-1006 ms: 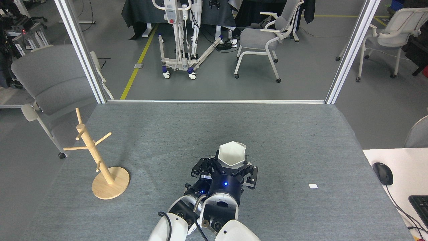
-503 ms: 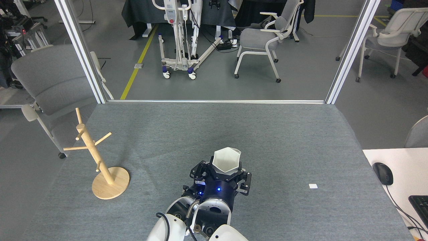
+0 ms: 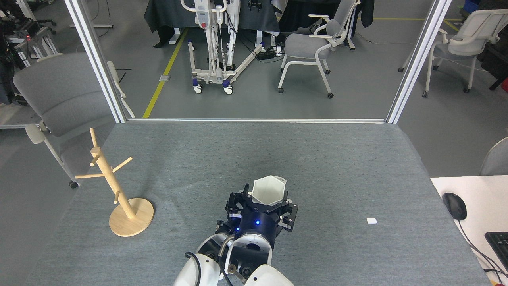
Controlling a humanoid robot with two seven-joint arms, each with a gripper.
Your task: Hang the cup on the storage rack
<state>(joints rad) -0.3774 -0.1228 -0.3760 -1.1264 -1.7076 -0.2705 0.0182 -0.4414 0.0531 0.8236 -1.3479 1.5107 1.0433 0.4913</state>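
Note:
The white hexagonal cup (image 3: pixel 267 190) is held upright, mouth up, just above the grey table (image 3: pixel 325 167) at the near centre. The handle does not show. My right gripper sits close against the cup; it is open. My left gripper is close against the cup's left side; it is dark and partly hidden behind the right wrist, so its state is unclear. The wooden storage rack (image 3: pixel 108 176) stands on its round disc base (image 3: pixel 131 217) near the table's left edge, well to the left of the cup, with nothing on its pegs.
A small white tag (image 3: pixel 371 221) lies on the table to the right. A grey chair (image 3: pixel 59 99) stands just beyond the left edge behind the rack. A white desk with a mouse (image 3: pixel 455 205) and a keyboard (image 3: pixel 498 242) adjoins the right side.
My right gripper has carried the cup a little to the left and nearer to me. The left gripper shifted with it. The rack has not moved.

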